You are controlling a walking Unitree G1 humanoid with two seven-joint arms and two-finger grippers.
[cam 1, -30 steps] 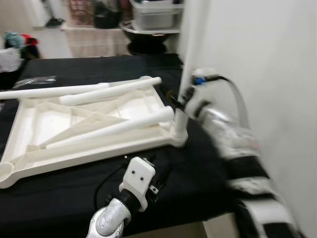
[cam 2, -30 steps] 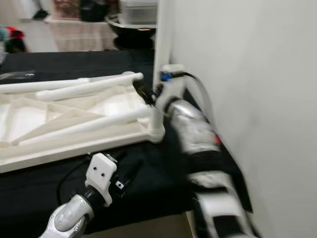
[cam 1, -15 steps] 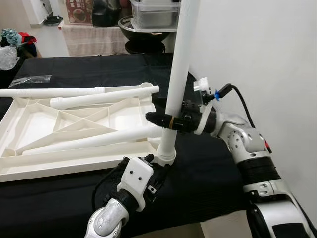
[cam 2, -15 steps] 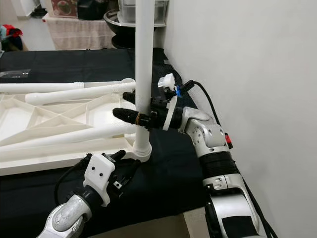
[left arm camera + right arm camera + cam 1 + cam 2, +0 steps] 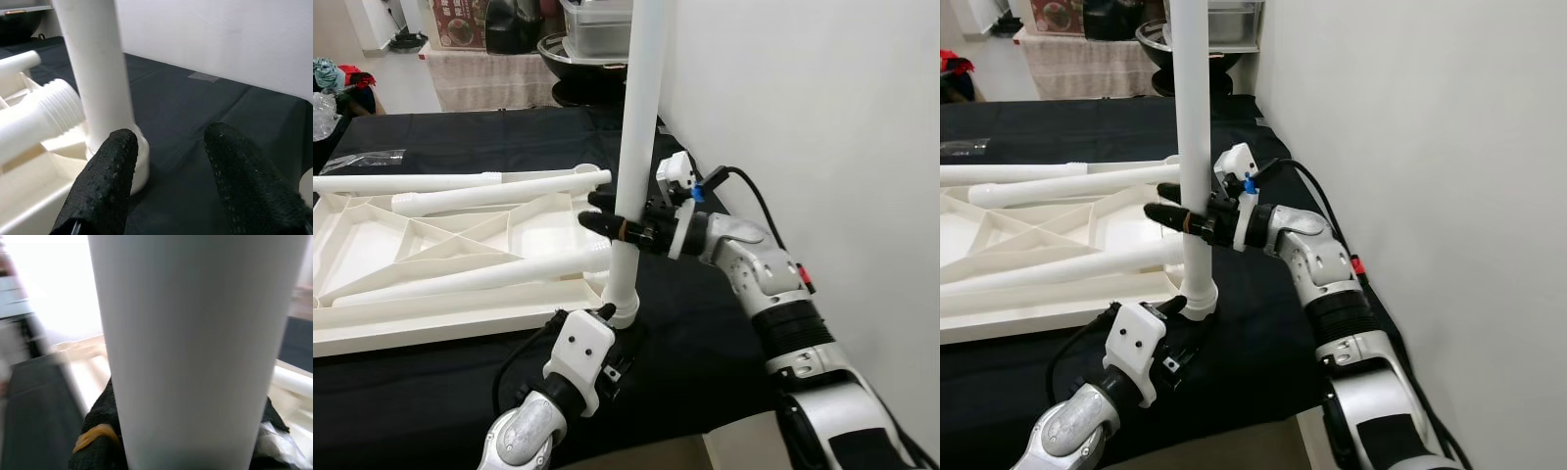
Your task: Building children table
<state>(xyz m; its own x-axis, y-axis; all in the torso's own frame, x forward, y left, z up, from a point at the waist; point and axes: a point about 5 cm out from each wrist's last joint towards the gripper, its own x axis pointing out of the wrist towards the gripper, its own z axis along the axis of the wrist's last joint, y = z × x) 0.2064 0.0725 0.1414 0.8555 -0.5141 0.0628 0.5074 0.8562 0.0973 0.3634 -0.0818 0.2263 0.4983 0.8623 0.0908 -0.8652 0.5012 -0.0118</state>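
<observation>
Leg standing in the corner socket

My right tool (image 5: 625, 227) is clamped on the upright leg (image 5: 636, 127), mid-frame; my left tool (image 5: 171, 176), fingers apart, waits by its foot on the upturned tabletop (image 5: 460, 245). The threads are probably half-seated: tilt now and they cross-thread, or the tabletop skids on the worktop (image 5: 705, 323).

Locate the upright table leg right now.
The upright table leg stands in the near right corner socket of the upturned white tabletop, clamped by the right end effector, with the left end effector by its base.
</observation>
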